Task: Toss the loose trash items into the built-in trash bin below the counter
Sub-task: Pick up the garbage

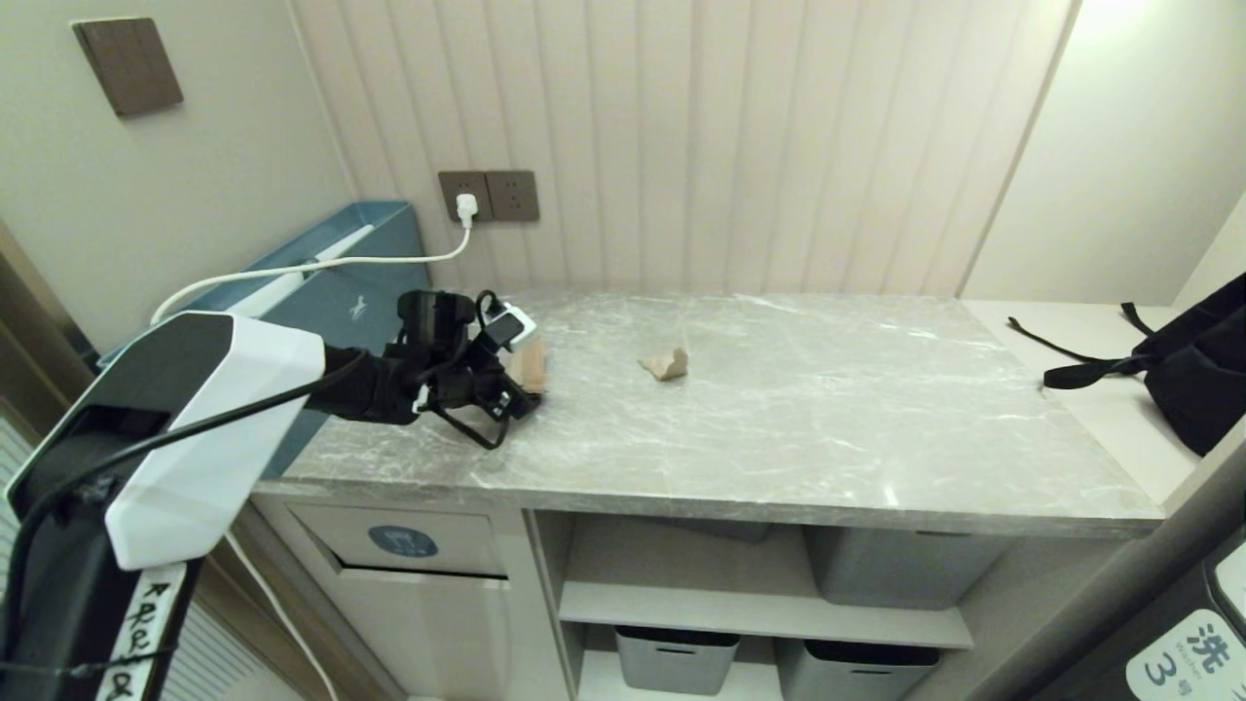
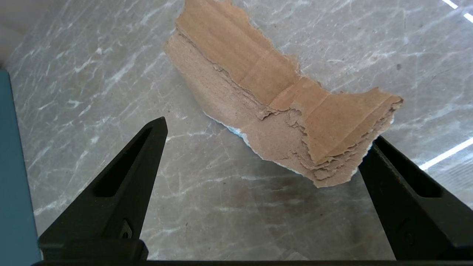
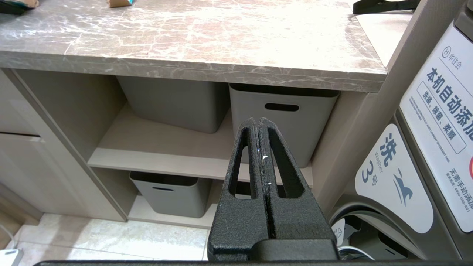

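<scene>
My left gripper [image 2: 268, 129] hangs open just over the left part of the grey marble counter [image 1: 827, 409]. A torn tan cardboard piece [image 2: 281, 99] lies flat on the marble, its near end between the fingertips and close beside one finger [image 2: 399, 184]. In the head view the left gripper [image 1: 516, 394] hides most of this cardboard piece [image 1: 532, 365]. A second small tan scrap [image 1: 666, 364] lies alone at mid-counter. The trash bin [image 1: 458, 545], a beige flap with a blue oval sticker, sits below the counter's left end. My right gripper [image 3: 257, 122] is shut and parked low, facing the shelves.
A teal box [image 1: 360, 292] stands against the counter's left end, with a white cable [image 1: 292, 268] running to a wall plug. A black strapped bag [image 1: 1197, 370] lies at the far right. Grey boxes [image 1: 677, 657] fill the shelves below. A washer [image 3: 425, 166] stands at the right.
</scene>
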### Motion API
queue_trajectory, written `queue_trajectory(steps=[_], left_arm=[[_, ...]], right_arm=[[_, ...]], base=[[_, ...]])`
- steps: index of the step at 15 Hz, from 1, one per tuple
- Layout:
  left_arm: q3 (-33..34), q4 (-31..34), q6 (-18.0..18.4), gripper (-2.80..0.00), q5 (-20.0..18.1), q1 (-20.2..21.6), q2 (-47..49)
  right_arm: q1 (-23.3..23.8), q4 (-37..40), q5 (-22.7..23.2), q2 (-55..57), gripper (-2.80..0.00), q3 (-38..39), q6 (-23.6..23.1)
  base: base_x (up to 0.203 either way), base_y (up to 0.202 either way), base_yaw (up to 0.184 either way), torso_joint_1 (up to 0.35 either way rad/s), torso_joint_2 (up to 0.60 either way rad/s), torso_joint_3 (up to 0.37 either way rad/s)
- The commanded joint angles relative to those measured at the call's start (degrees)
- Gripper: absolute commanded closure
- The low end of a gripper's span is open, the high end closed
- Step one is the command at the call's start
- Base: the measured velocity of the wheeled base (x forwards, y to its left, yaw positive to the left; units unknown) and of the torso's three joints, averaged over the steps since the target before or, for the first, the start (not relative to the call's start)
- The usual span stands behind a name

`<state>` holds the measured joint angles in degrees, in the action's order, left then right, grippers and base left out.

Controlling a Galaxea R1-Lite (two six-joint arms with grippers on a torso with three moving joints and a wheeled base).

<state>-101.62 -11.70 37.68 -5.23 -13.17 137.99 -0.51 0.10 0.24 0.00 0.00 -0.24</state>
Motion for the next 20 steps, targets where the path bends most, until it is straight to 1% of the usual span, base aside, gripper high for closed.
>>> queue_trajectory(steps=[1,2,8,10,13,20], left_arm=[[-0.16,-0.23,0.09,-2.80,-0.04,0.05,0.69],[-0.24,-0.50,-0.06,0.00,-0.13,-0.02,0.79],[-0.68,-0.51,-0.08,0.00,-1.27,-0.47,1.14],[-0.86,-0.51,-0.77,0.00,-1.27,-0.63,1.14],[-0.86,-0.25,-0.94,0.00,-2.59,-0.63,0.78],[0.79,-0.11,-1.29,0.00,-2.68,-0.63,-2.19]], right_arm=[[-0.02,-0.01,0.03,-0.09,0.00,0.00,-0.03],[-0.02,-0.01,0.03,-0.09,0.00,0.00,-0.03],[-0.02,-0.01,0.03,-0.09,0.00,0.00,-0.03],[-0.02,-0.01,0.03,-0.09,0.00,0.00,-0.03],[-0.02,-0.01,0.03,-0.09,0.00,0.00,-0.03],[-0.02,-0.01,0.03,-0.09,0.00,0.00,-0.03]], base=[[0.000,0.000,0.000,0.000,0.00,0.000],[0.000,0.000,0.000,0.000,0.00,0.000],[0.000,0.000,0.000,0.000,0.00,0.000],[0.000,0.000,0.000,0.000,0.00,0.000],[0.000,0.000,0.000,0.000,0.00,0.000],[0.000,0.000,0.000,0.000,0.00,0.000]])
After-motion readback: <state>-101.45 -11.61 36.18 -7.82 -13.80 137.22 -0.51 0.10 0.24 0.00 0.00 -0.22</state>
